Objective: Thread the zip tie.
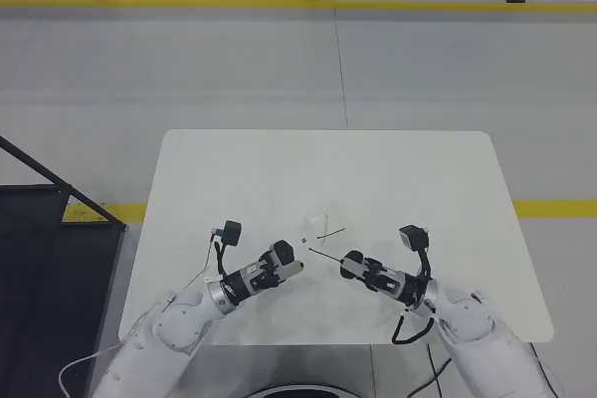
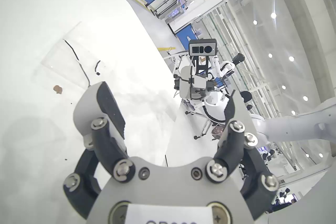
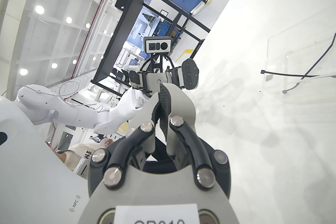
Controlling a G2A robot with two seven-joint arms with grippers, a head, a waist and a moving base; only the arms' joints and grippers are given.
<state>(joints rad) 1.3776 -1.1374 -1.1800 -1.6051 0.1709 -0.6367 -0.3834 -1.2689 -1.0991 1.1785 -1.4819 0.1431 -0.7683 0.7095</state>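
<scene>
Slantwise, zip tie [image 1: 323,256], end beside right tool [image 1: 346,263]

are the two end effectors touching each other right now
Apart. The top view shows a stretch of white table between the left end effector and the right end effector.

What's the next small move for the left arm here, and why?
Likely move the left pincer over to the free end of the black zip tie in the right pincer and close. Its jaws stand open and empty, the tie's near end lies just ahead of them, and the right pincer is shut.
</scene>
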